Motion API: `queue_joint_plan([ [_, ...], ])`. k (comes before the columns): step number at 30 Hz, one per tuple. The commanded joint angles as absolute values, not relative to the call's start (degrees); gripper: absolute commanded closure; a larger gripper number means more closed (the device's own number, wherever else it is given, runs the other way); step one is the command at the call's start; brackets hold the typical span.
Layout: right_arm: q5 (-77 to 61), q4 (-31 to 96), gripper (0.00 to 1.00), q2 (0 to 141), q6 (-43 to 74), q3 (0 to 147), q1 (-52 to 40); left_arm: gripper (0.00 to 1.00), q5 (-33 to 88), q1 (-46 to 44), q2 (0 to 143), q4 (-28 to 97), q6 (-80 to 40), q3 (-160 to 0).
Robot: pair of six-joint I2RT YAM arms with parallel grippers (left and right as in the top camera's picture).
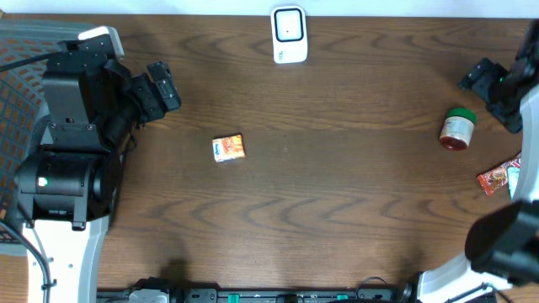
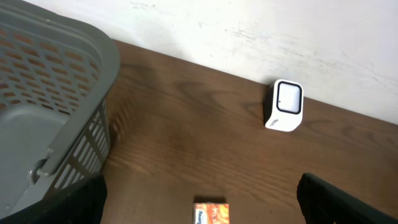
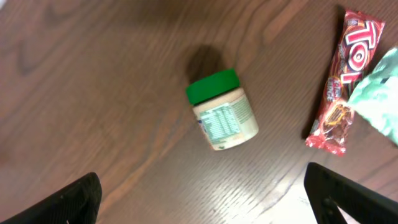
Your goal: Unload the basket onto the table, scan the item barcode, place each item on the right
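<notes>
Below the scanner (image 1: 288, 34) and slightly left, the orange box (image 1: 228, 148) lies on the surface (image 1: 337, 194) — left end effector (image 1: 162, 88) and right end effector (image 1: 487, 82) both spread, holding nothing.

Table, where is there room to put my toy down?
The widest bare wood lies between the small orange box and the green-lidded jar, reaching down to the near edge. Bare wood also separates the box from the white scanner. The right edge is crowded: jar, red candy bar and the right arm.
</notes>
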State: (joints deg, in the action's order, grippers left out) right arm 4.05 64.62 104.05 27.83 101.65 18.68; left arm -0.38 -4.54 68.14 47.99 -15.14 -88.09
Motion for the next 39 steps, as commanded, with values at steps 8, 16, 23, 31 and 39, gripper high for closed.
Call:
queue_joint_plan([
  [8,7.0,64.7,0.01,117.3,22.0,108.0,21.4,0.02,-1.1,-4.3,68.2,48.0,-14.6,-88.7],
  [16,7.0,60.2,0.01,123.3,17.0,108.0,21.8,0.02,-1.1,-4.3,68.2,48.0,-14.6,-88.7],
  [23,5.1,58.3,0.01,127.7,14.5,108.0,22.0,0.02,-1.1,-4.3,68.2,48.0,-14.6,-88.7],
  [31,4.2,56.2,0.01,131.9,13.6,107.9,22.2,0.02,-1.1,-4.3,68.2,48.0,-14.6,-88.7],
  [39,4.2,54.4,0.10,132.9,12.2,107.9,22.4,0.02,-1.1,-4.3,68.2,48.0,-14.6,-88.7],
])
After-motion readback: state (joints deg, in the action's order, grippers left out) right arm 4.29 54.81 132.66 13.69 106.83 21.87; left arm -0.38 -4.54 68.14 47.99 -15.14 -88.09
